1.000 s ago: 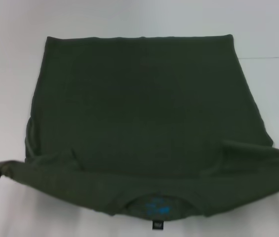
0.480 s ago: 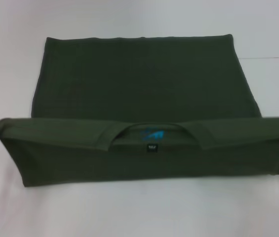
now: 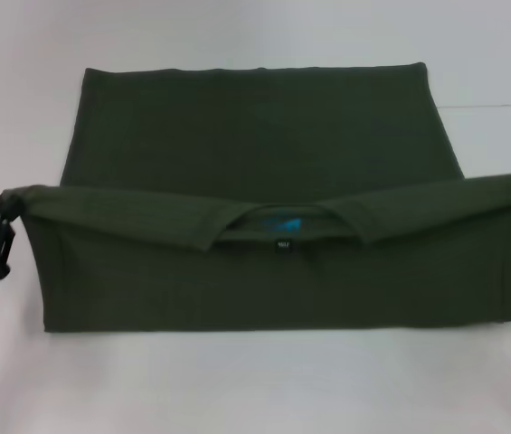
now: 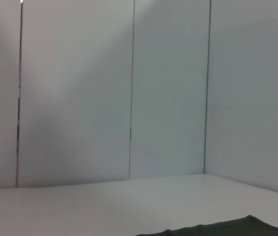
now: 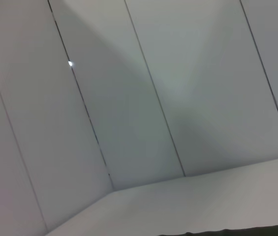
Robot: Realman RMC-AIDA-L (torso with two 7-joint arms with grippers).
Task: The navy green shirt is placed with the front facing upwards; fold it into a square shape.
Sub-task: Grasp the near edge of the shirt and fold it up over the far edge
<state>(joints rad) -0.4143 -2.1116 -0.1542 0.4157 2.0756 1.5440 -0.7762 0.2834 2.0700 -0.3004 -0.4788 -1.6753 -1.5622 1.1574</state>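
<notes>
The navy green shirt (image 3: 255,136) lies spread on the white table (image 3: 255,389), plain green side up at the far part. Its collar end (image 3: 278,221), with a blue neck label, is folded back over the body and held raised as a long band across the view. My left gripper (image 3: 4,210) is at the far left edge, shut on the left corner of that band. The band's right end runs off the right edge, where my right gripper is out of view. A strip of the shirt (image 4: 227,230) shows low in the left wrist view, and another strip of the shirt (image 5: 257,231) in the right wrist view.
White table surface surrounds the shirt on all sides. White panelled walls (image 4: 129,98) stand behind the table.
The collar edge has been lifted from the near side and carried away from me over the shirt's body. Since half a second ago it has moved farther back, and the left gripper moved with it.
</notes>
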